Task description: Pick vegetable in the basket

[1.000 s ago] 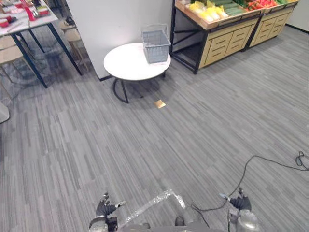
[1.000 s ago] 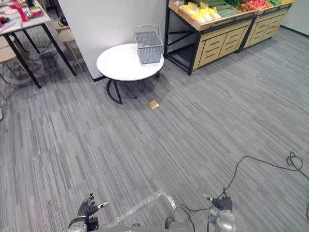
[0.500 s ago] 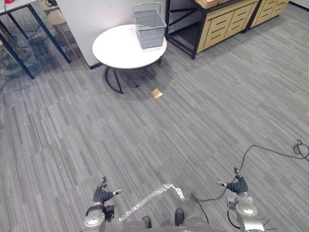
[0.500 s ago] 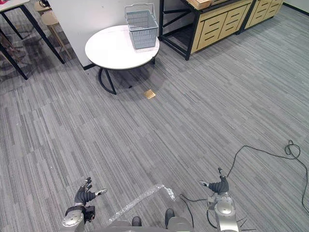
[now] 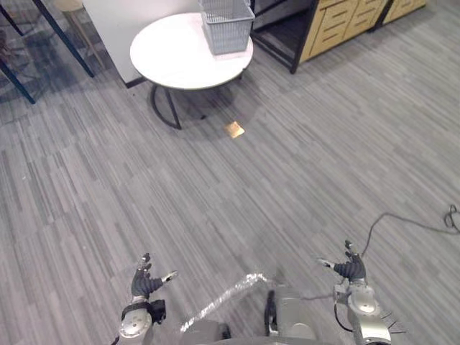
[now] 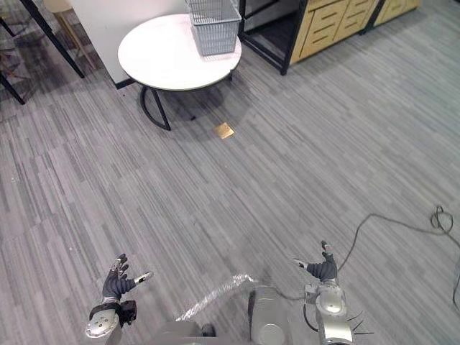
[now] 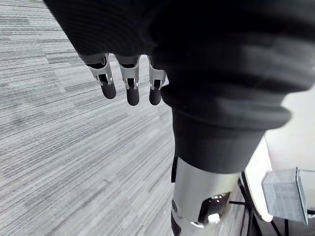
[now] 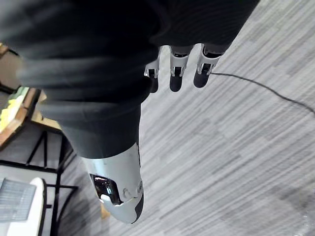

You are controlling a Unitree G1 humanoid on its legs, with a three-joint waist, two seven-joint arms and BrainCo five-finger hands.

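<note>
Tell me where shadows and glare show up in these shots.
Left eye view: the round table throws a soft shadow onto the floor beneath it, toward the tan floor plate. Left wrist view: a small bright glint on the silver thumb of the left hand.

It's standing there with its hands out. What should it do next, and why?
Probably step forward toward the round white table. The grey basket sits on it across a wide stretch of floor, out of reach, and the left hand and right hand are open, holding nothing.
</note>
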